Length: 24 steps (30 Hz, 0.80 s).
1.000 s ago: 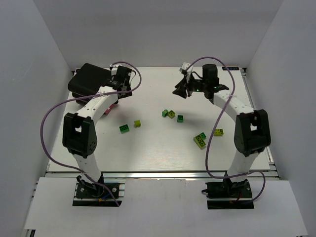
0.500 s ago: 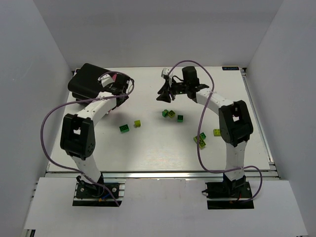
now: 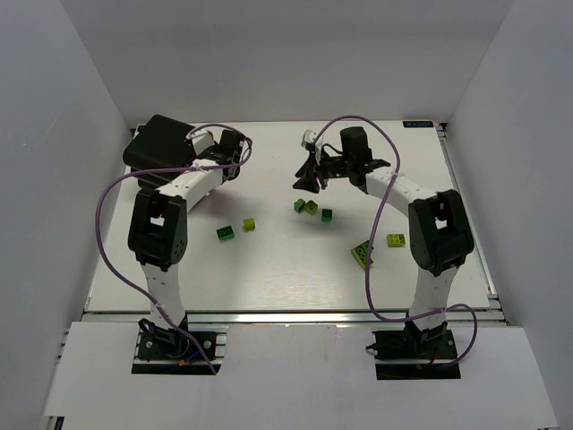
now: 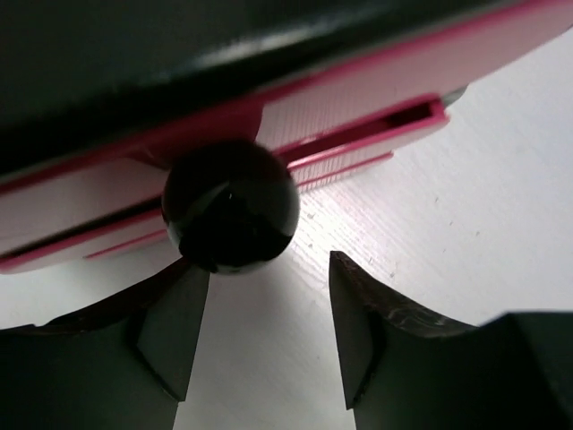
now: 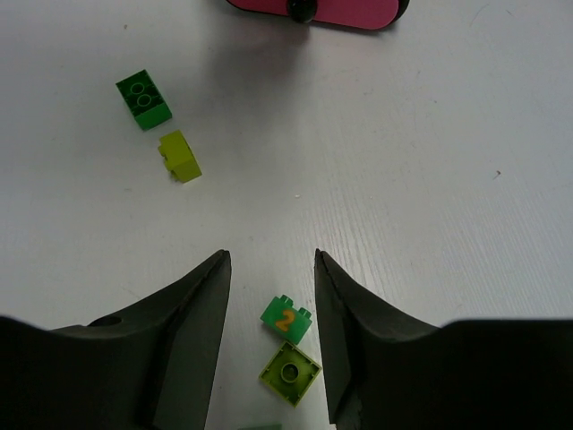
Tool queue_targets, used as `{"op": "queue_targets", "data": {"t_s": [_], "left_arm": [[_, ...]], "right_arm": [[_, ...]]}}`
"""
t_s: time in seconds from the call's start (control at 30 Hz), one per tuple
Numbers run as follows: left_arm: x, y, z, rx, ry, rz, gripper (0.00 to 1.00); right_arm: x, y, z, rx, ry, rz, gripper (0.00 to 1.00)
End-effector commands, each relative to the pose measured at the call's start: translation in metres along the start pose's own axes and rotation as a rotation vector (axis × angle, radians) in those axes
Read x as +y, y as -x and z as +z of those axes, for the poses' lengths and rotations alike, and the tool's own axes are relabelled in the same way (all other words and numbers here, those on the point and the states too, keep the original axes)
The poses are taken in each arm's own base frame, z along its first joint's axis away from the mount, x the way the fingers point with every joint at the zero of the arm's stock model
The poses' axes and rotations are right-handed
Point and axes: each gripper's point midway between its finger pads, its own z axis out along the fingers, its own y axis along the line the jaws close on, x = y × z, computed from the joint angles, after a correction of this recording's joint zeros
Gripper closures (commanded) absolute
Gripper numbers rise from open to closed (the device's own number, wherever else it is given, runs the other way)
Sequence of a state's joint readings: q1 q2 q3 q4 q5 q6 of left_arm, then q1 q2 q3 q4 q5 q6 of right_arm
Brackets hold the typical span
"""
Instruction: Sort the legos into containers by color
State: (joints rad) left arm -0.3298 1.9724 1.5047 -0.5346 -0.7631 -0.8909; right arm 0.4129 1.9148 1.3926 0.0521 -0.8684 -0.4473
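At the far left corner of the table [image 3: 269,278], the containers [image 3: 161,139]: pink drawers in a black cabinet [image 3: 152,134]. Close up to its front, the left gripper [image 4: 269,287], fingers [image 4: 170,331] spread wide and pinching nothing. Just ahead of that gap in the left wrist view, nearer the left fingertip and perhaps touching it, a round black knob [image 4: 230,206] on a pink drawer front [image 4: 376,85]; cannot tell which drawer of the stack. Further right along the far side, the right gripper [image 5: 269,260], tilted down toward the tabletop, jaws likewise parted and empty. From its wrist camera, low in the gap between the two dark pads [image 5: 179,340], a green brick with an orange 2 [image 5: 287,320] and, just beside it or touching, a yellow-green brick [image 5: 289,372]; whether level with the pads or well beneath them, impossible to say. Off to the left beyond the tips, a dark green brick [image 5: 143,98] just beside a second yellow-green one [image 5: 181,155], not touching. At the top edge of that view, a strip of pink drawer [image 5: 349,13] with a black knob of its own. From overhead, the legos [image 3: 311,208] loose on the table: that dark green and yellow-green pair left of centre, a cluster of three near the middle just below the right gripper, a yellow-green clump [image 3: 362,254] and a single yellow-green piece [image 3: 395,240] beside the right arm
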Motion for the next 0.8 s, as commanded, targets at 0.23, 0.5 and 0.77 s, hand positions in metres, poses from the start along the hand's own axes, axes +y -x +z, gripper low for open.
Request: {"op": "queue_targets", "data": {"t_s": [0.23,0.5,0.77], "left_arm": [[0.005,0.033,-0.002,-0.131,0.11,0.012,0.45],[0.002,0.033,-0.006,-0.114,0.082,0.002,0.7],[-0.023,0.012,-0.036,-0.029,-0.08,-0.023,0.77]], "right_arm": [[-0.007,0.013,-0.023,-0.016,-0.044,-0.042,0.52],[-0.011,0.013,-0.03,-0.022,-0.062,-0.035,0.53],[-0.01,0.01,-0.034,-0.022,-0.071,-0.03,0.54]]}}
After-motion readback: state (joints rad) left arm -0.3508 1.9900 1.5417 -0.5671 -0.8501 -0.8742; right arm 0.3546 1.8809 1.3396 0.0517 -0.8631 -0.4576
